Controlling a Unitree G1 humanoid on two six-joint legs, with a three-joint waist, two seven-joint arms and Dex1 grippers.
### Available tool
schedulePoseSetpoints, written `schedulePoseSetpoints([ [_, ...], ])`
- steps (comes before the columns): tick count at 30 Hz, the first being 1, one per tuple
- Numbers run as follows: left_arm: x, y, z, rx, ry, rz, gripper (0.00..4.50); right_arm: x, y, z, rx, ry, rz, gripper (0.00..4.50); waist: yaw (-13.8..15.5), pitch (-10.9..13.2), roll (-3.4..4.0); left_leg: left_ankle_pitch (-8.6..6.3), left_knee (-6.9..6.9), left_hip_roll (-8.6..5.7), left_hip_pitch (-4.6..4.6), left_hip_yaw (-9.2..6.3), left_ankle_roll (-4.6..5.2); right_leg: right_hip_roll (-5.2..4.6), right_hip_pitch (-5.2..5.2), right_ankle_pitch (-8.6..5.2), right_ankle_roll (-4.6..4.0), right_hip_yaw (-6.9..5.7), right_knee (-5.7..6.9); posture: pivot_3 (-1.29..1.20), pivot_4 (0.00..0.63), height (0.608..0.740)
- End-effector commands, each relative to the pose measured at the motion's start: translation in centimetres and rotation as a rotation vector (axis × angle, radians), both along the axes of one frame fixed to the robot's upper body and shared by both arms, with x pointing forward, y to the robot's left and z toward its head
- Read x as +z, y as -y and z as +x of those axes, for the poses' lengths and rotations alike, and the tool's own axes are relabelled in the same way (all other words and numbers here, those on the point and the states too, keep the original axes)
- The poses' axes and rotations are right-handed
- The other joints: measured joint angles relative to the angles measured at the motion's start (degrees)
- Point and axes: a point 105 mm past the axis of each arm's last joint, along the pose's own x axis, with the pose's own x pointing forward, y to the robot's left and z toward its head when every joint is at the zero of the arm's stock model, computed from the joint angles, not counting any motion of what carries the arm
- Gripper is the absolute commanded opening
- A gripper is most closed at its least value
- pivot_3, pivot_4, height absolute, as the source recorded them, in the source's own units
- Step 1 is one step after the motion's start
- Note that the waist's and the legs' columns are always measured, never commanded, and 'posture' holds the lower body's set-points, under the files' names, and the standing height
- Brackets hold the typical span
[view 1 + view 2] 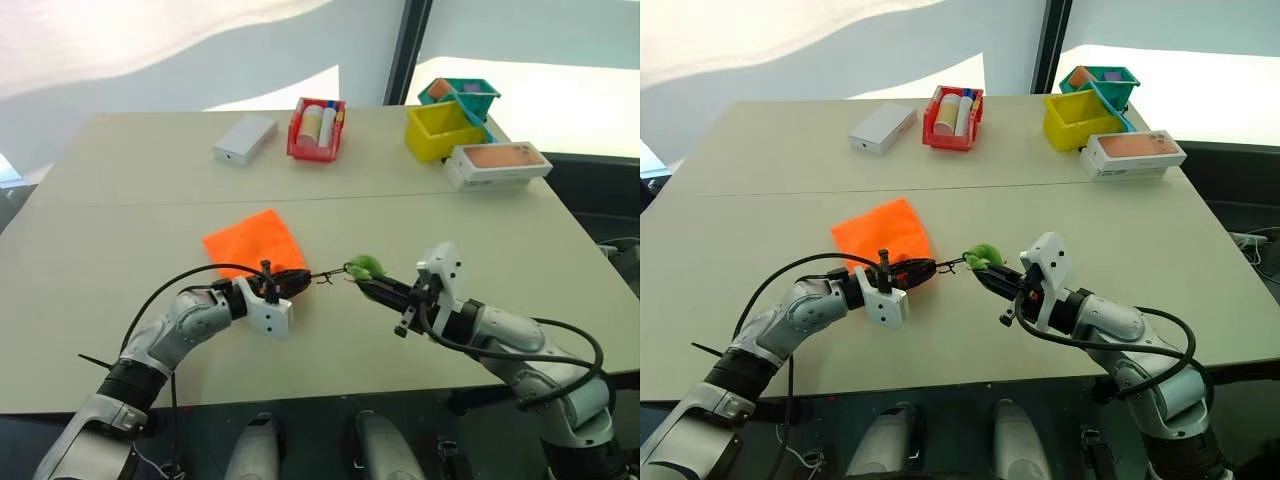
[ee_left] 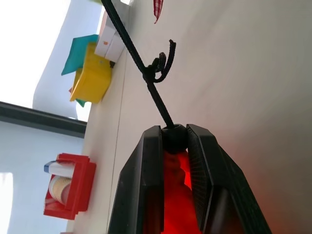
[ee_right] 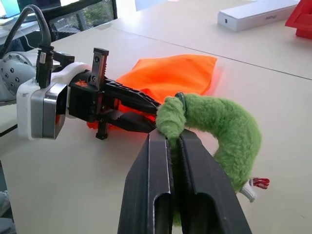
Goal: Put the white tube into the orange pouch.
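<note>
From the head views, the left gripper [image 1: 290,281] is pinching the near corner of the orange pouch [image 1: 254,240], jaws clamped on its mouth, while the right gripper [image 1: 362,284] is gripping the green loop [image 1: 364,266], jaws together on it. The black cord [image 1: 322,276] is stretching between them. The white tube [image 1: 329,124] seems to be lying in the red basket [image 1: 317,129] at the far side, untouched.

The left wrist view is showing orange fabric and the cord's root between its fingers [image 2: 146,190].

The right wrist view is showing the loop squeezed.

The pouch-opening step is in hand, judging by this; next the mouth needs loosening wide, then one hand needs freeing to fetch the tube.
</note>
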Motion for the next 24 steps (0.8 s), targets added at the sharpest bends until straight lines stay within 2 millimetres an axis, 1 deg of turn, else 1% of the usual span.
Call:
schedulePoseSetpoints([
  [1,1.2,0.1,0.3,0.007,0.047,-0.034,0.18,1.5,-0.4,-0.3,0.021,0.064,0.027,0.0,0.0,0.0,0.0,0.0,0.0,0.0,0.0,0.0,0.0,0.0,0.0,0.0,0.0,0.0,0.0,0.0,0.15,0.74],
  [6,1.0,-0.3,0.2,0.018,0.031,-0.034,0.18,1.5,-0.3,-0.2,0.015,0.069,0.025,0.0,0.0,0.0,0.0,0.0,0.0,0.0,0.0,0.0,0.0,0.0,0.0,0.0,0.0,0.0,0.0,0.0,0.15,0.74],
  [10,0.3,-1.3,-0.2,0.036,-0.037,-0.031,0.18,1.4,0.8,1.0,-0.069,0.083,0.005,0.0,-0.2,0.0,0.0,0.0,-0.01,0.01,0.01,0.0,0.0,0.0,0.0,0.0,0.0,0.0,-0.01,0.0,0.15,0.74],
  [12,0.1,-2.0,-0.4,0.062,-0.071,-0.041,0.18,1.2,1.9,1.9,-0.137,0.095,-0.023,0.0,-0.1,0.0,0.0,0.0,-0.06,0.03,0.04,0.02,0.0,-0.03,0.0,0.0,-0.01,0.0,-0.02,0.0,0.15,0.74],
  [15,-0.2,-3.3,-0.9,0.102,-0.133,-0.045,0.18,0.4,4.4,3.5,-0.271,0.09,-0.089,0.0,-0.2,0.0,0.01,0.0,-0.1,0.04,0.06,0.06,-0.01,-0.06,0.0,0.0,-0.01,0.0,-0.08,0.0,0.15,0.74],
  [18,-0.2,-4.2,-1.4,0.13,-0.15,-0.042,0.18,-0.4,6.0,4.2,-0.33,0.082,-0.149,0.0,-0.1,0.0,0.06,0.0,-0.17,0.08,0.07,0.08,-0.01,-0.1,0.0,0.01,-0.02,0.01,-0.15,0.0,0.15,0.74],
  [21,-0.1,-4.9,-1.5,0.163,-0.155,-0.043,0.18,-0.7,6.5,4.3,-0.335,0.081,-0.178,0.0,-0.1,0.0,0.08,0.0,-0.34,0.09,0.07,0.1,0.0,-0.13,-0.01,0.01,-0.03,0.01,-0.29,0.0,0.15,0.74],
  [24,-0.1,-5.2,-1.7,0.179,-0.158,-0.043,0.18,-0.7,6.3,4.4,-0.318,0.084,-0.188,0.0,-0.1,0.0,0.08,0.0,-0.54,0.02,0.11,0.13,0.0,-0.12,-0.01,0.02,-0.03,0.01,-0.43,0.0,0.15,0.74],
])
